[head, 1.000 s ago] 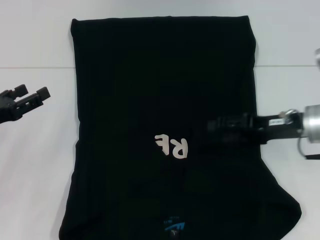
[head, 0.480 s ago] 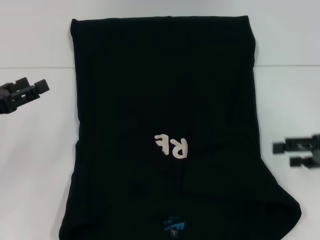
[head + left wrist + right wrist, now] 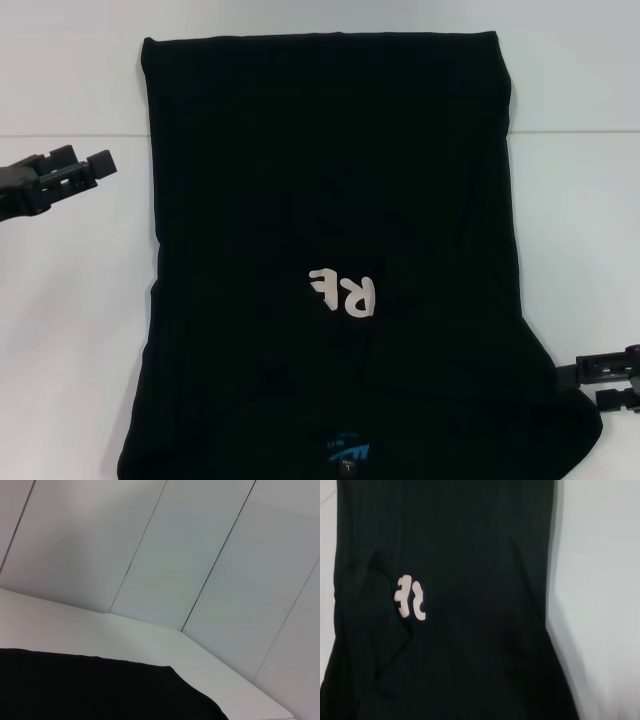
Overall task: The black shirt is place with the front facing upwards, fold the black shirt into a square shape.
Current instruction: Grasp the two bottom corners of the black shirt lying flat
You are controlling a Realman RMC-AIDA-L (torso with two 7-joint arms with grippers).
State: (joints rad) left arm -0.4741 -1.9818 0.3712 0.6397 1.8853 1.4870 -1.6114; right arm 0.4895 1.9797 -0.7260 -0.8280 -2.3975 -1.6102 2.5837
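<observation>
The black shirt (image 3: 330, 270) is lying on the white desk (image 3: 70, 330), both sides folded in, its long axis running 12 to 6 o'clock. The right gripper (image 3: 590, 385) is hovering, fingers spread, at the shirt's 4 o'clock corner, nearly touching. The left gripper (image 3: 85, 165), also spread, is waiting apart at 10 o'clock, judged farther.

- The black shirt (image 3: 300, 180): plain black, white letters (image 3: 345, 292), small blue neck label (image 3: 346, 454).
- Surface (image 3: 70, 330): plain white.
- Left gripper (image 3: 92, 166) and right gripper (image 3: 590, 385): black.
</observation>
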